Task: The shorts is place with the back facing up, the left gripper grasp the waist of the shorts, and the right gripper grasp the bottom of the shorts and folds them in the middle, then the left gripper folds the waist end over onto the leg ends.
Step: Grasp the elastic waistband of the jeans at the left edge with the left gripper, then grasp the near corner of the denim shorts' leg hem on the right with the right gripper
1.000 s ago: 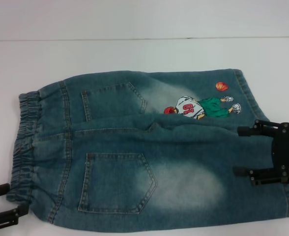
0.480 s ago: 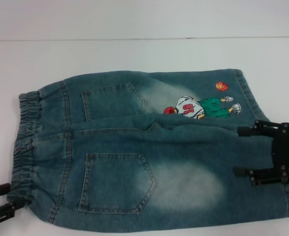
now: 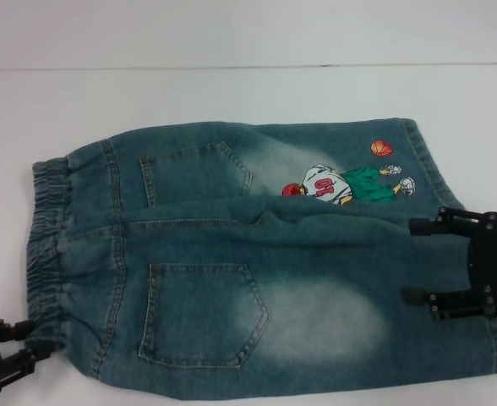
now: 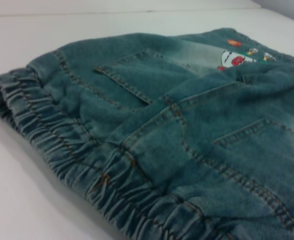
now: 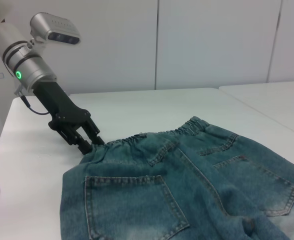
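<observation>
Shorts (image 3: 257, 254) flat, back up — left hand (image 3: 16, 351) spread at waistband corner, right hand (image 3: 426, 258) spread over hem.

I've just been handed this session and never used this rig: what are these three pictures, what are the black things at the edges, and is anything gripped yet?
It is a two-armed robot at a white table. The head view looks down from the robot's head; the other two come from cameras on each wrist.

A pair of denim shorts lies flat, back pockets up, with a cartoon basketball player print on the far leg.

The black part on the left is the left gripper, at the near corner of the elastic waistband; the right wrist view shows it touching that corner. Its jaws have not closed yet.

The black part on the right is the right gripper, jaws open over the near leg's hem end, gripping nothing.
</observation>
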Robot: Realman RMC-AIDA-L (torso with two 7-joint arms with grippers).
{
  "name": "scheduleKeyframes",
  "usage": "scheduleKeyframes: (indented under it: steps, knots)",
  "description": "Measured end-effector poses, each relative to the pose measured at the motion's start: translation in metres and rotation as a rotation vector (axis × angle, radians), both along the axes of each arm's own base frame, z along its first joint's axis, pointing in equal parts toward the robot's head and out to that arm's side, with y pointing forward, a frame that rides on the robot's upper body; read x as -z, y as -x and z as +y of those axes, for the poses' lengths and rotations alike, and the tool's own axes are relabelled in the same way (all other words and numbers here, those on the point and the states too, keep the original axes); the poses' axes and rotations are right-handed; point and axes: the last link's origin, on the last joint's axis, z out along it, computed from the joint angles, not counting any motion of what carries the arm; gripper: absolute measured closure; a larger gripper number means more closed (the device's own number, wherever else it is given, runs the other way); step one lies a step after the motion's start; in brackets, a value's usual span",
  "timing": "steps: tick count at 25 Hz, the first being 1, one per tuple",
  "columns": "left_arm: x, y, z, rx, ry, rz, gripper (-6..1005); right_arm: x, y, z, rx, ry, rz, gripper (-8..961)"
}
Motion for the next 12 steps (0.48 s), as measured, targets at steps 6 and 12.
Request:
scheduleKeyframes:
  steps: [6, 12]
  knots:
    - [-0.0032, -0.0013, 0.0009, 0.006, -0.006, 0.003, 578, -0.0013, -0.0008, -0.0001, 0.005, -0.008, 0.004, 28]
    - [0.0016, -0.0056, 0.0068, 0.021, -0.004, 0.005, 803, -0.0015, -0.0007, -0.0001, 0.005, -0.008, 0.005, 28]
